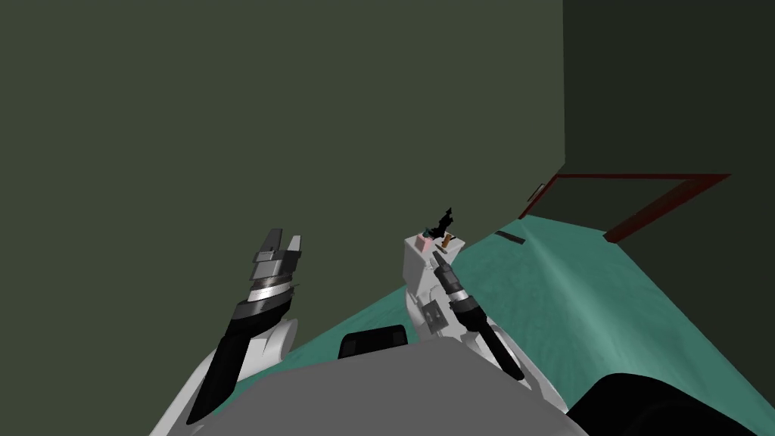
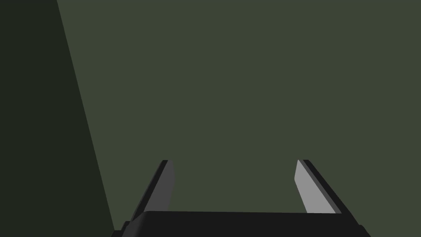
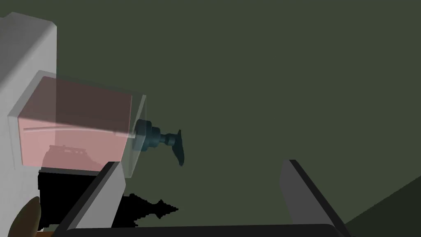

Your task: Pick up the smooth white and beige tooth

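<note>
A small white stand (image 1: 418, 272) carries a clear pump bottle of pink liquid (image 1: 424, 243) (image 3: 74, 127) with a dark teal pump head (image 3: 158, 138). A jagged black object (image 1: 443, 221) (image 3: 152, 207) is also on it, along with a small brown-and-pale item (image 1: 449, 242) (image 3: 24, 214). I cannot tell whether that item is the tooth. My right gripper (image 1: 437, 260) (image 3: 203, 181) is open at the stand's top, one finger (image 3: 105, 193) beside the bottle, with nothing between the fingers. My left gripper (image 1: 281, 241) (image 2: 234, 181) is open, raised toward the dark green wall.
A teal floor stretches to the right of the stand, a dark red frame (image 1: 651, 193) beyond it. The dark green wall (image 1: 265, 113) stands close behind the stand. The black block (image 1: 372, 341) low in view is part of my own body.
</note>
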